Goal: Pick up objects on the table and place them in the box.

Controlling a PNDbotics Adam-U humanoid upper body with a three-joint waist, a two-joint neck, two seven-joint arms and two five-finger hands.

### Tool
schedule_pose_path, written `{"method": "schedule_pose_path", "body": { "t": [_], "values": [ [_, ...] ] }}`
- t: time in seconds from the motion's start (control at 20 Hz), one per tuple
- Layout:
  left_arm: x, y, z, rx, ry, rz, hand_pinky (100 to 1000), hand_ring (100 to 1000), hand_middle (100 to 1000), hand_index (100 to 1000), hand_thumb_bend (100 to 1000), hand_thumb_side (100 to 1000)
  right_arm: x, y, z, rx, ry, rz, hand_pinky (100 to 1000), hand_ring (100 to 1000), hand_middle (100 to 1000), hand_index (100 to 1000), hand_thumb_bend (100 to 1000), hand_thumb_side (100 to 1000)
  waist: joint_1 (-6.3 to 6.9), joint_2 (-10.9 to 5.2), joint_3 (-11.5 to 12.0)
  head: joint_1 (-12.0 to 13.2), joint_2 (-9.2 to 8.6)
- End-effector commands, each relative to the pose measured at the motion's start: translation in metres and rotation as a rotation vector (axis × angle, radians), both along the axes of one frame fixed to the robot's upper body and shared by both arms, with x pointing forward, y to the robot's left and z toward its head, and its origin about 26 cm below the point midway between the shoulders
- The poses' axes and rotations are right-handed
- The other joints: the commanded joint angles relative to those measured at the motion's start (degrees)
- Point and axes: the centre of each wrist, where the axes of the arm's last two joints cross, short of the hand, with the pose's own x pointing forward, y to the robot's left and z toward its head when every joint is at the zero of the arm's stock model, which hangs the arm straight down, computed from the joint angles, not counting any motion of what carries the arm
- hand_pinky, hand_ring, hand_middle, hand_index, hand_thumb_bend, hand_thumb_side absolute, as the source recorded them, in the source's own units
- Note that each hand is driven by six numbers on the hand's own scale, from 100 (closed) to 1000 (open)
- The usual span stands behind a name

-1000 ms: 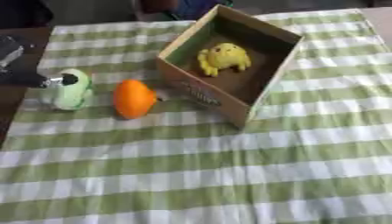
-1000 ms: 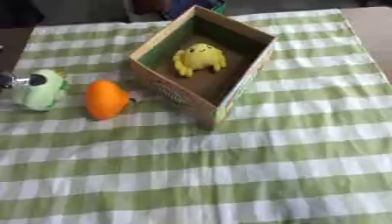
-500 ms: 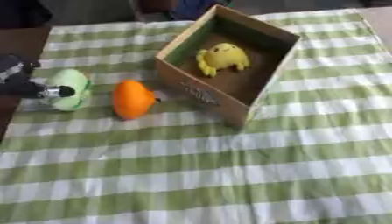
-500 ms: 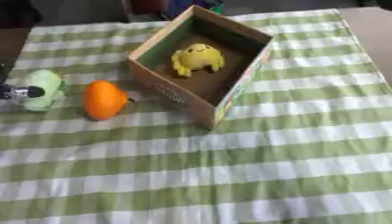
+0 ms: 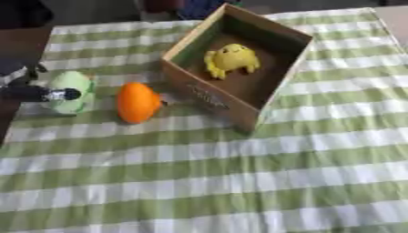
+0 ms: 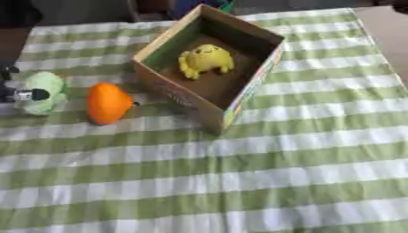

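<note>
An open brown cardboard box (image 5: 239, 68) stands turned at an angle on the tabletop, which is covered by a green-and-white checked cloth (image 5: 239, 182). Inside the box, on its floor toward the far corner, lies a small yellow soft toy (image 5: 231, 59) with a rounded body and stubby limbs. Just beside the box's left wall, on the cloth, sits a smooth orange fruit-shaped object (image 5: 138, 102), oval and slightly pointed at its right end, with a small dark stem end toward the box. Left of it and a little apart lies a pale green rounded object (image 5: 70, 92) with a lighter, whitish underside, egg-like in outline. The left robot hand (image 5: 32, 92), black with a silver tip, comes in from the left edge; one straight finger lies across the front of the pale green object and touches it, while another fingertip shows behind, at the object's far left, but whether the hand is grasping the object or merely touching it cannot be told. The right robot hand shows in neither view.
</note>
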Motion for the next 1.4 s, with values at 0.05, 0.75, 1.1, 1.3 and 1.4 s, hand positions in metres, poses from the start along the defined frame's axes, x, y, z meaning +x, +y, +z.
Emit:
{"method": "schedule_pose_path", "body": {
  "t": [0.05,0.75,1.1,1.3,1.4],
  "values": [
    [0.002,0.002,0.005,-0.007,-0.002,0.012,558,775,717,892,761,1000,-0.004,-0.001,0.007,-0.021,-0.025,-0.007,760,750,557,850,100,1000,-0.04,-0.81,-0.10,0.34,-0.79],
    [0.004,-0.004,-0.002,0.024,-0.041,0.027,476,682,608,792,270,774,-0.004,-0.001,0.006,-0.022,-0.018,-0.008,765,752,555,852,100,1000,0.03,0.00,-0.20,0.43,-1.13],
    [-0.002,-0.012,0.012,0.011,-0.113,0.009,450,653,587,775,100,574,-0.004,-0.001,0.004,-0.024,-0.008,-0.012,766,752,554,852,100,1000,0.01,-0.30,-0.07,0.50,-0.82],
    [-0.006,-0.014,0.023,0.004,-0.140,0.014,440,643,578,766,100,430,-0.004,-0.001,0.004,-0.022,-0.004,-0.014,767,753,553,853,100,1000,0.06,-0.70,0.05,0.38,-0.72],
    [-0.007,-0.014,0.029,0.006,-0.166,0.021,424,625,558,750,100,368,-0.004,-0.001,0.003,-0.020,-0.002,-0.015,766,753,553,853,100,1000,0.08,-0.92,0.08,0.35,-0.73]
  ]
}}
